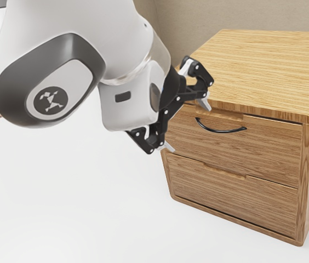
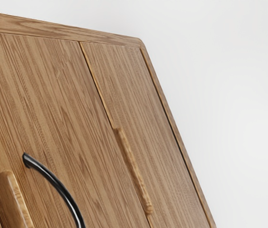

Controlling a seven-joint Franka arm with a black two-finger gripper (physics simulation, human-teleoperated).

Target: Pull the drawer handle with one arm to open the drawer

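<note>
A: The arm (image 1: 50, 60) bulks nearest. And the gripper (image 1: 187, 126)?
B: Its fingers are spread wide, grasping nothing, at the near edge of the cabinet (image 1: 264, 66) front. The handle (image 1: 220, 129) lies just beyond them, untouched.
A: Count?
B: One handle, two drawers: top drawer (image 1: 264, 148) and lower drawer (image 1: 231, 192), both flush. There is bare table (image 1: 78, 219) under the hand.
A: Views?
B: The exterior view gives the cabinet's top; the wrist view brings the handle close.

- Cabinet (image 1: 264, 66): stands on the table surface (image 1: 61, 219), at the exterior view's right.
- Upper drawer (image 1: 253, 150): set in the cabinet's front face, directly above the lower drawer (image 1: 231, 192).
- Handle (image 1: 220, 129): on the upper drawer's front, near its top edge.
- Gripper (image 1: 186, 125): before the upper drawer, just beside the handle on the exterior view's left, apart from it.
- Arm (image 1: 61, 66): enters from the exterior view's upper left.
</note>
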